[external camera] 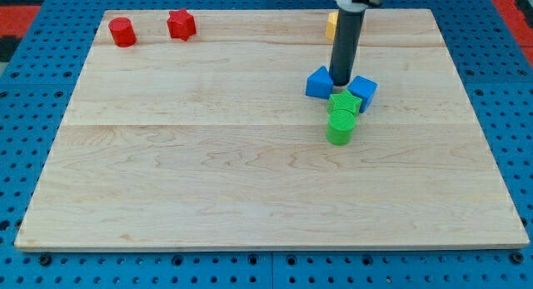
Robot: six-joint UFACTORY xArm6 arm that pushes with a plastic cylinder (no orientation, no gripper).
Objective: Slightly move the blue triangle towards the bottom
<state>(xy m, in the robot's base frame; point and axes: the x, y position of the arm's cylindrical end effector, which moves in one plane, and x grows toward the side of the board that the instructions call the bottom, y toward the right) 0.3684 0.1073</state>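
No gripper on this arm, just a dark rod; my tip [340, 82] sits down on the wooden tabletop [208, 172], holding nothing. It sits in the gap between the blue triangle [317, 83] just at the view's left and a blue cube [363, 92] just at the view's right, seemingly touching or nearly touching the triangle's right edge; exact contact is hard to tell. Right below the tip, toward the view's bottom, is a green block [344, 102], with a second green block [339, 127] touching it lower down; both crowd the space beside the triangle. A yellow block [331, 24] is mostly hidden behind the rod near the view's top. Far off at the view's top left are a red cylinder [122, 32] and a red star-like block [181, 25].
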